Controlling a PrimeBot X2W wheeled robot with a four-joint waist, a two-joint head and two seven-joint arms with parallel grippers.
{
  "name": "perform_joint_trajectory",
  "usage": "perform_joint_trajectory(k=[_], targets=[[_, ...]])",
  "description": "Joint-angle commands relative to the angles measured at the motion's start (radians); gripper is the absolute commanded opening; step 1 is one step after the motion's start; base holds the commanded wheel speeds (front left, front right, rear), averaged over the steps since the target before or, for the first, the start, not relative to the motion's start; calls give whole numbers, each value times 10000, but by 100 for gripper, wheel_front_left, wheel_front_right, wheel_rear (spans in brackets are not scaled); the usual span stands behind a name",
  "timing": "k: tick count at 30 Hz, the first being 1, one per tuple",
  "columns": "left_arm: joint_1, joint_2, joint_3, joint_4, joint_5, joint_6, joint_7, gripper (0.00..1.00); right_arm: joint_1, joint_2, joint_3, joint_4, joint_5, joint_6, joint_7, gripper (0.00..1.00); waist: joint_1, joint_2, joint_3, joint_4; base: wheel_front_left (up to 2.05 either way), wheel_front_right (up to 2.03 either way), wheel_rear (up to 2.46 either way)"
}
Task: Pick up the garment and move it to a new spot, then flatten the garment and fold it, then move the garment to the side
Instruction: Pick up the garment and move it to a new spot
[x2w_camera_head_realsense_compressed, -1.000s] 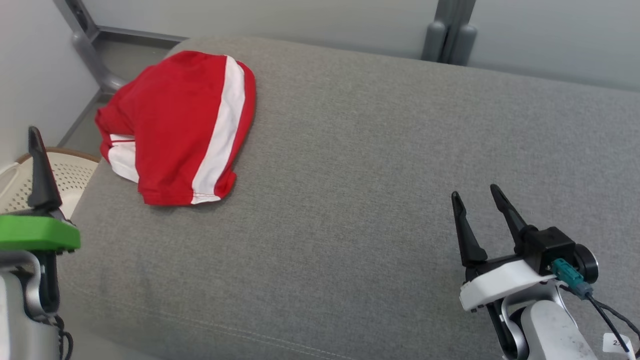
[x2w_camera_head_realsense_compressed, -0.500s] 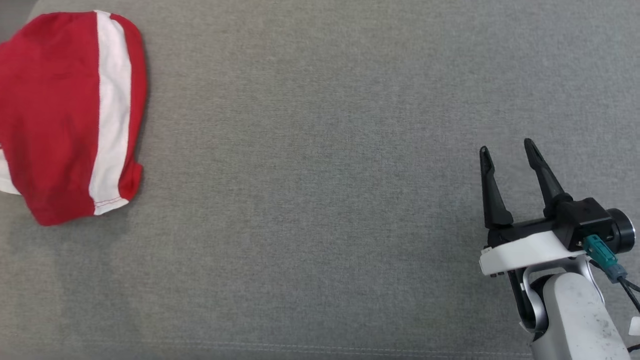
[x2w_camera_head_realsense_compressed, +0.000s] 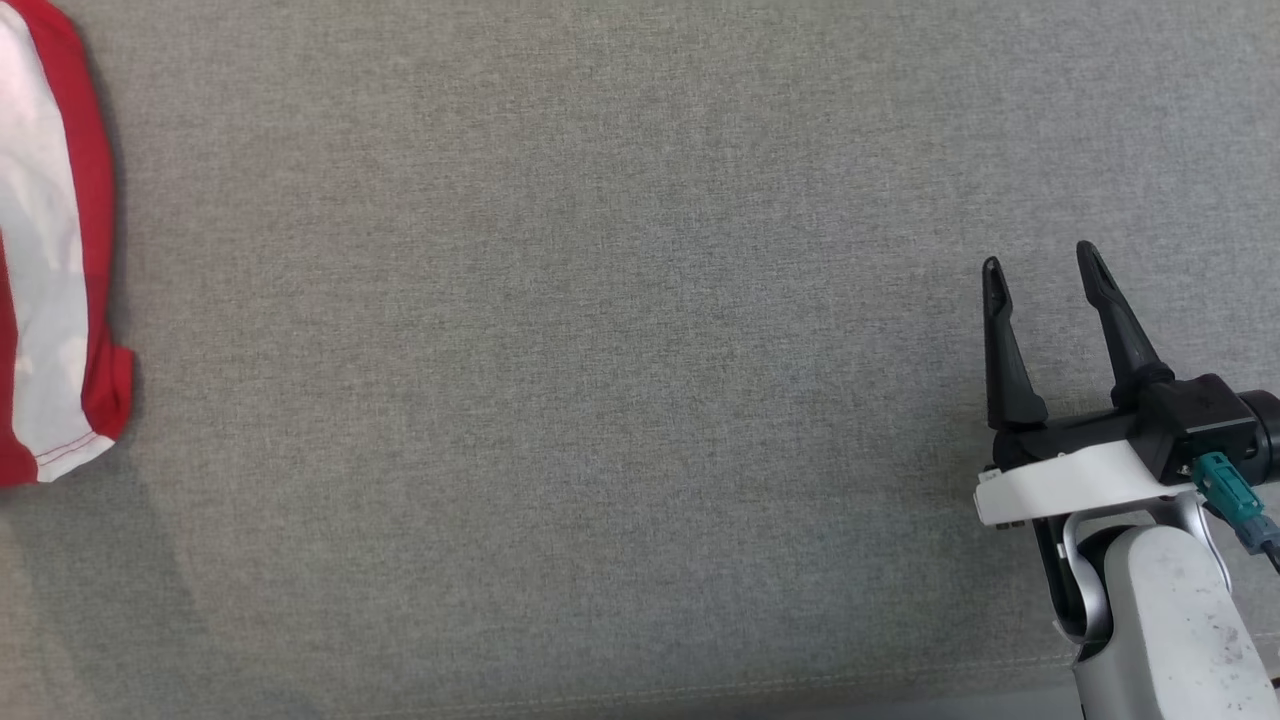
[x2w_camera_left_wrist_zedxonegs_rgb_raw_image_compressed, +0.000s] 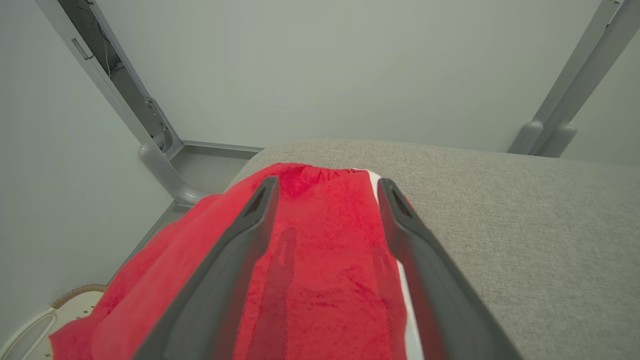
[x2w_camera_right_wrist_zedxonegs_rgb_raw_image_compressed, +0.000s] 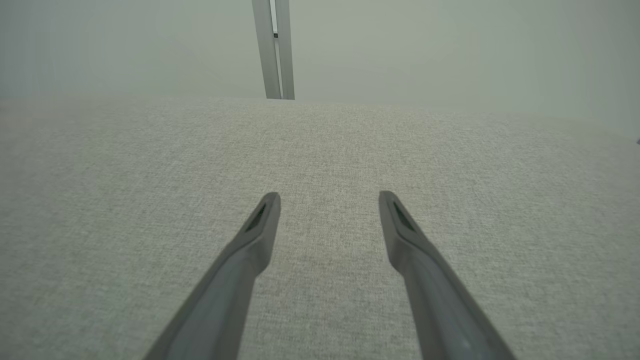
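The garment (x2w_camera_head_realsense_compressed: 50, 260) is red with a white stripe and lies crumpled at the far left edge of the head view, on the grey cushion (x2w_camera_head_realsense_compressed: 560, 330). In the left wrist view the garment (x2w_camera_left_wrist_zedxonegs_rgb_raw_image_compressed: 320, 260) spreads just below my left gripper (x2w_camera_left_wrist_zedxonegs_rgb_raw_image_compressed: 327, 189), whose fingers stand open above it with nothing between them. My right gripper (x2w_camera_head_realsense_compressed: 1040, 262) is open at the right of the head view, well away from the garment. In its own wrist view my right gripper (x2w_camera_right_wrist_zedxonegs_rgb_raw_image_compressed: 329, 199) hovers over bare cushion (x2w_camera_right_wrist_zedxonegs_rgb_raw_image_compressed: 150, 175).
A pale wall with grey metal posts (x2w_camera_left_wrist_zedxonegs_rgb_raw_image_compressed: 160, 145) stands behind the cushion. A perforated cream basket (x2w_camera_left_wrist_zedxonegs_rgb_raw_image_compressed: 45, 320) sits on the floor beside the cushion's left end, below the garment's overhang. The cushion's front seam (x2w_camera_head_realsense_compressed: 700, 690) runs along the bottom of the head view.
The head camera has turned right and down, so the garment slid to the left edge and the left gripper left the picture. The right gripper sits slightly higher in the picture, still open.
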Motion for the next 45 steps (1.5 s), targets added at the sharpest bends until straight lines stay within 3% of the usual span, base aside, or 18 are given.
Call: perform_joint_trajectory(k=[1, 12, 13, 14, 19, 34, 45], targets=[[-131, 190, -339, 201, -258, -25, 218, 100, -13, -27, -23, -98, -48, -10, 25, 100, -2, 0, 132, -128, 0, 0, 0], [-85, 474, -2167, 1372, -2098, -16, 2554, 100, -31, -28, 99, -76, -4, -10, 78, 100, -2, 0, 0, -176, 0, 0, 0], [-81, 513, -2307, 1460, -2203, -14, 2743, 88, -31, -27, 136, -57, 23, -10, 74, 100, -2, 0, -24, -190, 0, 0, 0], [-91, 532, -2402, 1514, -2317, -13, 2845, 1, -38, -27, 163, -44, 41, -10, 71, 100, -2, 0, -38, -202, 0, 0, 0], [-243, 769, -2827, 1750, -2586, -13, 2837, 0, -80, -28, 234, 38, 110, -10, 34, 100, -2, 0, -104, -268, 0, 0, 0], [-1330, 1254, -3505, 1685, -2197, -13, 64, 0, 135, -30, 479, 888, 556, -10, -220, 100, -2, 0, -1466, 26, 0, 0, 0], [-2579, 1220, -3984, -162, -1447, 72, -544, 0, 326, -30, 722, 1641, 1140, -10, -402, 100, -2, 0, -2595, -141, 0, 0, 0]])
